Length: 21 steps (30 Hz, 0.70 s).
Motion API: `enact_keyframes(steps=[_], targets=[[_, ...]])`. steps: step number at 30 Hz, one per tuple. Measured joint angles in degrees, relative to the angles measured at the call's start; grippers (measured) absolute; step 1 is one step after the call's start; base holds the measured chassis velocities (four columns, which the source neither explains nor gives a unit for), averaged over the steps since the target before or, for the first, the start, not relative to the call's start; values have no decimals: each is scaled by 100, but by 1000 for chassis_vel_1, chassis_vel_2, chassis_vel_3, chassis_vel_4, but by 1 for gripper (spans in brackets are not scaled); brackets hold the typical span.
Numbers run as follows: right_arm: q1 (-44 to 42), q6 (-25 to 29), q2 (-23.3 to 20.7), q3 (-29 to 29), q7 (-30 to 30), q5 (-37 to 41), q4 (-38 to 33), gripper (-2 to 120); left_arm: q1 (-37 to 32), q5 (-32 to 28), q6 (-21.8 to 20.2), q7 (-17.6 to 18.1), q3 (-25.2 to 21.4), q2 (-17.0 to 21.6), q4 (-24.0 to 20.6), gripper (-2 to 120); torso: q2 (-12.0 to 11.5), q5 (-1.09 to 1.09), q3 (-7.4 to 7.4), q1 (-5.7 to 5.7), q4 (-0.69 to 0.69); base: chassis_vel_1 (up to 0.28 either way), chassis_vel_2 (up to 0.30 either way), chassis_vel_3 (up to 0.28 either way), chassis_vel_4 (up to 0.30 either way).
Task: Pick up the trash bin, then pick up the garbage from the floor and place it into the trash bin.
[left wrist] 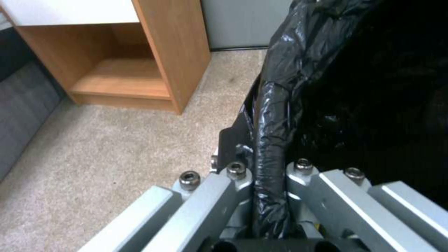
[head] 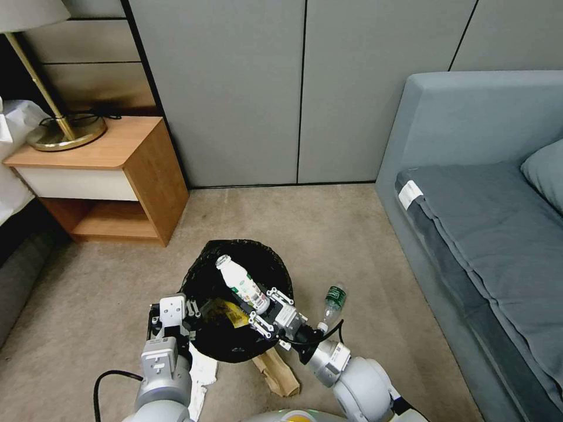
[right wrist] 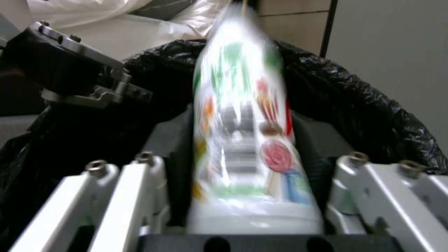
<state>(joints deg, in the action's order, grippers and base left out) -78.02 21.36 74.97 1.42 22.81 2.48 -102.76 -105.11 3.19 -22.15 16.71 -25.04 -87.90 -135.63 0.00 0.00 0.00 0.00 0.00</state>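
Observation:
The trash bin (head: 202, 275), lined with a crinkly black bag, hangs just above the carpet. My left gripper (head: 189, 309) is shut on its near-left rim (left wrist: 270, 154). My right gripper (head: 267, 309) is letting go of a small white bottle (head: 239, 283), which tilts over the bin's opening. In the right wrist view the bottle (right wrist: 243, 105) sits between the pads (right wrist: 313, 147), with the bin's bag (right wrist: 369, 105) behind it. A yellow wrapper (head: 226, 312) lies inside the bin. On the floor are a green-labelled clear bottle (head: 332, 305), a brown paper bag (head: 281, 375) and white tissue (head: 202, 375).
A wooden nightstand (head: 111, 176) with a brass lamp (head: 61, 132) stands at the back left. A grey sofa (head: 469, 234) runs along the right side. Grey wall panels (head: 299, 88) close off the back. Open carpet (head: 281, 217) lies beyond the bin.

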Motion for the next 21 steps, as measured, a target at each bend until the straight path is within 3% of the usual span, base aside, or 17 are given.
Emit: enact_keyframes(steps=[3,13,21], targets=[[4,-7,-11,32,-1,15,-2,67,6,1,-1,-5,1,0,0,0,0,0,0,0,0,0,0,0,0],[-25,-5,-75,102,-40,61,-200,98,20,-17,-4,-6,-54,60,11,0,0,0,0,0,0,0,0,0,0],[-123,82,-143,203,-285,-8,-845,100,10,-32,-15,-9,-107,94,17,0,0,1,0,0,0,0,0,0,0]])
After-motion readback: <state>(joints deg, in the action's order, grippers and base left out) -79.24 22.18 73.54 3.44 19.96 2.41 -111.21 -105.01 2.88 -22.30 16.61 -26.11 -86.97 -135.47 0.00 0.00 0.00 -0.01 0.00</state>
